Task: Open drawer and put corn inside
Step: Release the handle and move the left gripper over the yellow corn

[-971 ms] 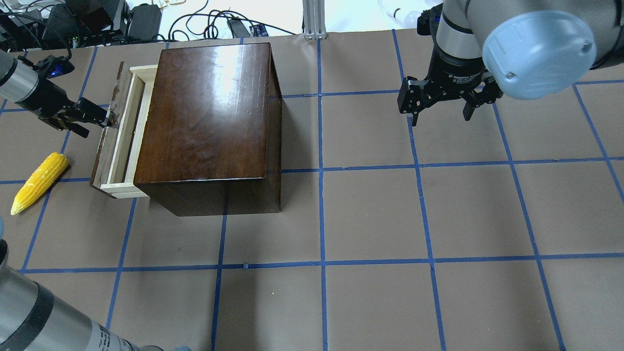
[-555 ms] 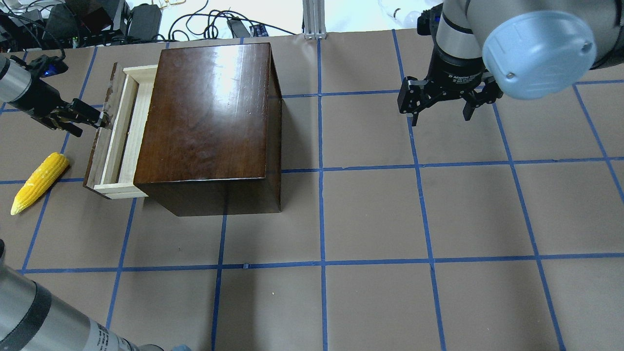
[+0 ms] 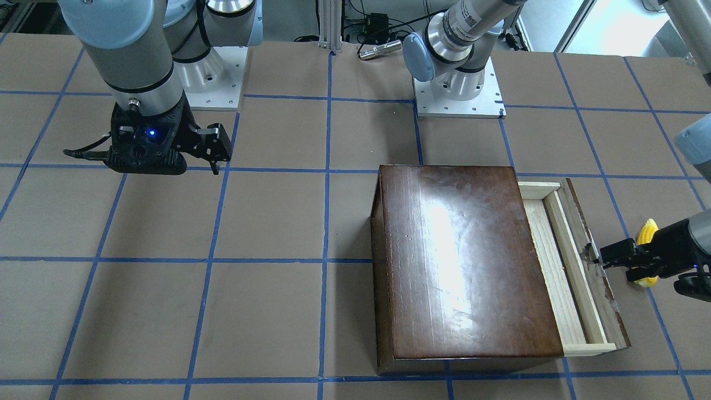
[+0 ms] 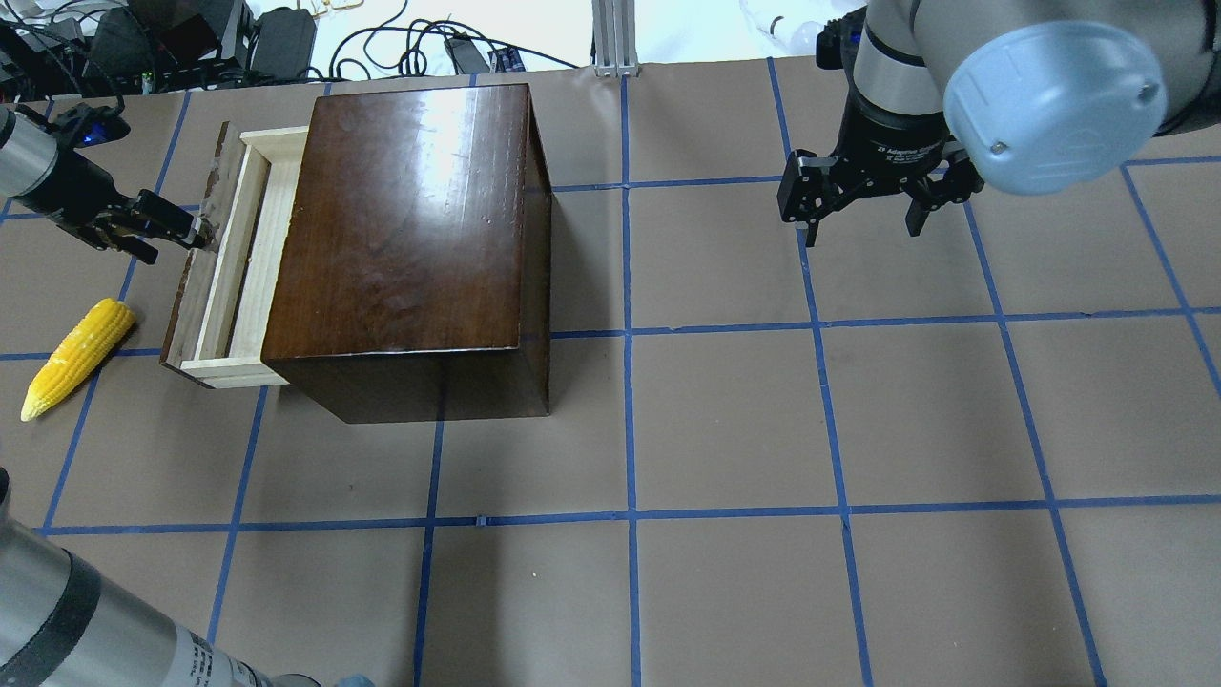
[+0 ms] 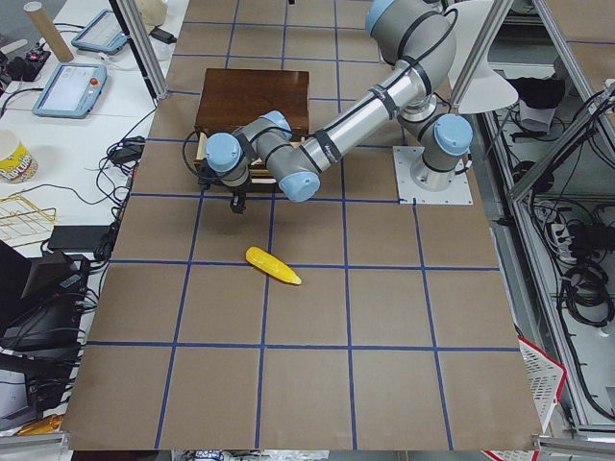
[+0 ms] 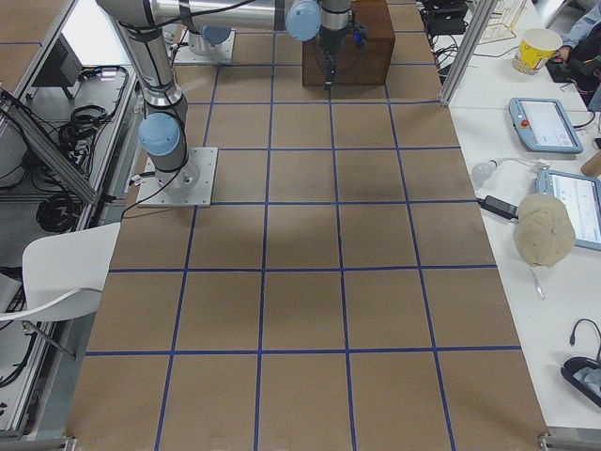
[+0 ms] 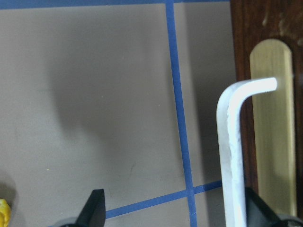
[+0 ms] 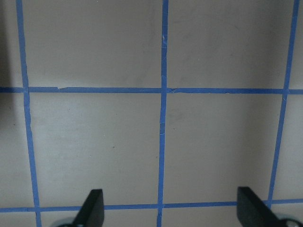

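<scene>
The dark-brown box stands at the table's far left with its drawer partly pulled out, pale wood showing behind the dark front panel. My left gripper is at that panel. In the left wrist view the fingers are apart and the whitish handle lies just inside the right finger. The yellow corn lies on the table just left of the drawer, below the gripper. My right gripper is open and empty, hanging over the table far to the right.
Blue tape lines grid the brown table. Cables and electronics lie beyond the far edge behind the box. The left arm's forearm crosses the near left corner. In the front view the corn is partly hidden by the left gripper.
The drawer has slid further out to the left, with my left gripper moving left at its front panel. The corn and the right arm have not moved.
</scene>
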`<state>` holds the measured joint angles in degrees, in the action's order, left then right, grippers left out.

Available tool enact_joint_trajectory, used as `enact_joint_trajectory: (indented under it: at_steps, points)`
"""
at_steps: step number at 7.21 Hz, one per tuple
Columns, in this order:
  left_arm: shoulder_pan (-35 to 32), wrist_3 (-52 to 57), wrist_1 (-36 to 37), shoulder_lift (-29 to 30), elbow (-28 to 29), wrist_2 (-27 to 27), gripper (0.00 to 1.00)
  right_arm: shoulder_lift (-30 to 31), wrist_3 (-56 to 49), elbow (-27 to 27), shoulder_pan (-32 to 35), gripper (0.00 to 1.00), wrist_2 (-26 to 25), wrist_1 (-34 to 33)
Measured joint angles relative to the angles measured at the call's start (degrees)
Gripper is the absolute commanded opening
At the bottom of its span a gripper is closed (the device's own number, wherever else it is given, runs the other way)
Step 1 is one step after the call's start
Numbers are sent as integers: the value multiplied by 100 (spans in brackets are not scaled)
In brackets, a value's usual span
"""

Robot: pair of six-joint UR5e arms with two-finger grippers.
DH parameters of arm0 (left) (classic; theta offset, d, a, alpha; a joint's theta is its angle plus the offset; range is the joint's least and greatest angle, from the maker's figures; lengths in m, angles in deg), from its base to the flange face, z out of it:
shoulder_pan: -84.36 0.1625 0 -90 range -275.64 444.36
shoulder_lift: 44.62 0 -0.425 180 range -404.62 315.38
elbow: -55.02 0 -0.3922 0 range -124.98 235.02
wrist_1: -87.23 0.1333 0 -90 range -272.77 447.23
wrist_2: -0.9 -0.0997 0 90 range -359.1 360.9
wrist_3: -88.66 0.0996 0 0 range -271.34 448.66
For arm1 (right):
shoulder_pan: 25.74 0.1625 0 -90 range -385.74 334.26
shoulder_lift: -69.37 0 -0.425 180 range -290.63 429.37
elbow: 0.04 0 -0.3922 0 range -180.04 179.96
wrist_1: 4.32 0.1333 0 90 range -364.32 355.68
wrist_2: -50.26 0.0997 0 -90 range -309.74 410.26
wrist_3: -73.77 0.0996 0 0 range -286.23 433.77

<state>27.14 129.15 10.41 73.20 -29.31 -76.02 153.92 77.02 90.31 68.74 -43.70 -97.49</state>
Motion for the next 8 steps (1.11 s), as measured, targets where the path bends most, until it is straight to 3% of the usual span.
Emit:
enact_joint_trajectory:
  at_steps: [8]
  points:
    - [126,133,60,-223,249,-622,100,0,0,0,0,100,0,2]
